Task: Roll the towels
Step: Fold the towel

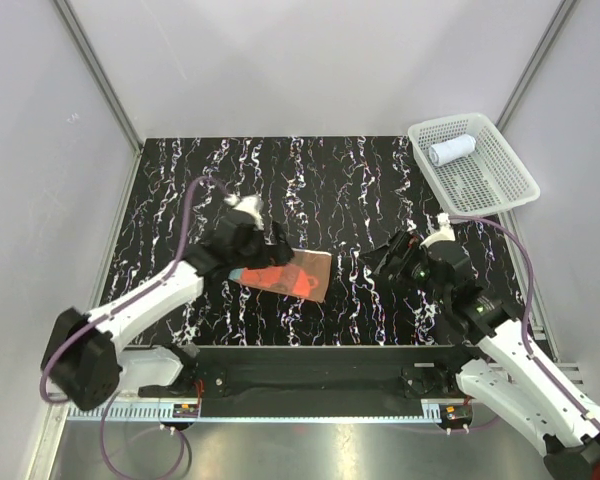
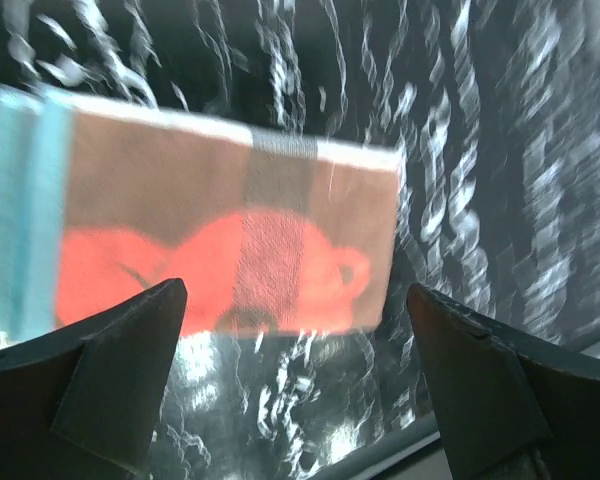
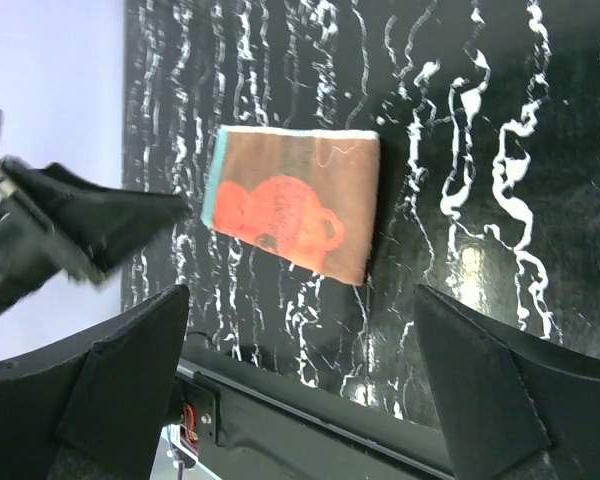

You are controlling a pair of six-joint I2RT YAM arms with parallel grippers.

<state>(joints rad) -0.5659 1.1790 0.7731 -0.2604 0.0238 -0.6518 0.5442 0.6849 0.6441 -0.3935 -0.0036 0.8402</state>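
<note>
The black white-veined marbled table (image 1: 380, 190) fills the middle of the top view. A white plastic mesh basket (image 1: 515, 190) sits at upper right and holds a rolled white towel (image 1: 451, 151), so that one looks finished. The orange-red and brown towel with a teal edge (image 1: 290, 275) lies flat at centre-left, unrolled.

The left gripper (image 2: 292, 295) hangs over its teal end, and the right gripper (image 3: 302, 295) stands apart at centre-right. Both are spread wide and hold nothing.

The next move probably calls for pinching one short edge and rolling across. There is bare table above the towel (less room toward the bottom rail).
</note>
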